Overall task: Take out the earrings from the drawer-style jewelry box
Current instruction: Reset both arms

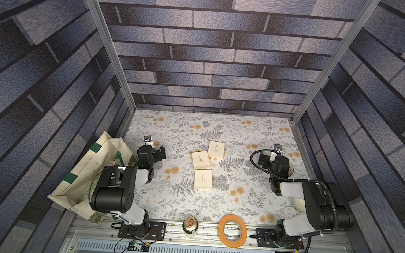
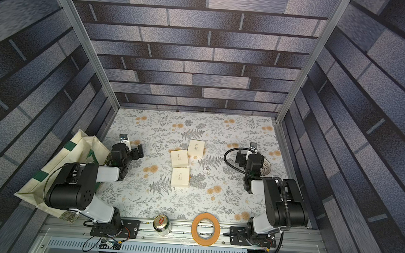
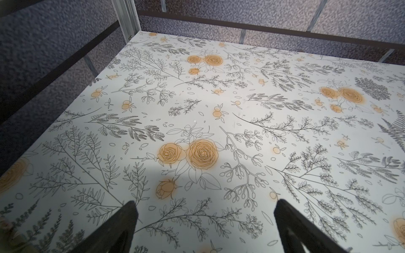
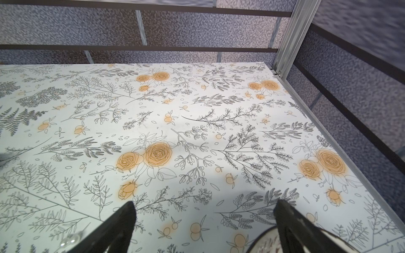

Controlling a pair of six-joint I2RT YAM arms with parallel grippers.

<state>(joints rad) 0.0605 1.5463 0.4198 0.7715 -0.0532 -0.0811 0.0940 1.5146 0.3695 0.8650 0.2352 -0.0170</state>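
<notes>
Three flat cream boxes lie mid-table in both top views: one at the back point(image 1: 216, 149), one beside it point(image 1: 201, 159) and a nearer one point(image 1: 203, 179). All look shut, and I cannot tell which is the drawer-style jewelry box. Two tiny dark-gold specks point(image 1: 229, 174) point(image 2: 207, 173) on the mat just right of the boxes may be the earrings; they are too small to be sure. My left gripper point(image 1: 153, 151) point(image 3: 203, 210) hovers open at the left, holding nothing. My right gripper point(image 1: 271, 159) point(image 4: 203, 210) hovers open at the right, also holding nothing.
A cream tote bag point(image 1: 83, 172) leans at the left edge. A drink can point(image 1: 190, 226) and an orange tape roll point(image 1: 232, 230) sit on the front rail. A patterned dish point(image 2: 266, 167) point(image 4: 268, 242) lies under the right gripper, and a white bowl point(image 1: 299, 204) sits by the right arm.
</notes>
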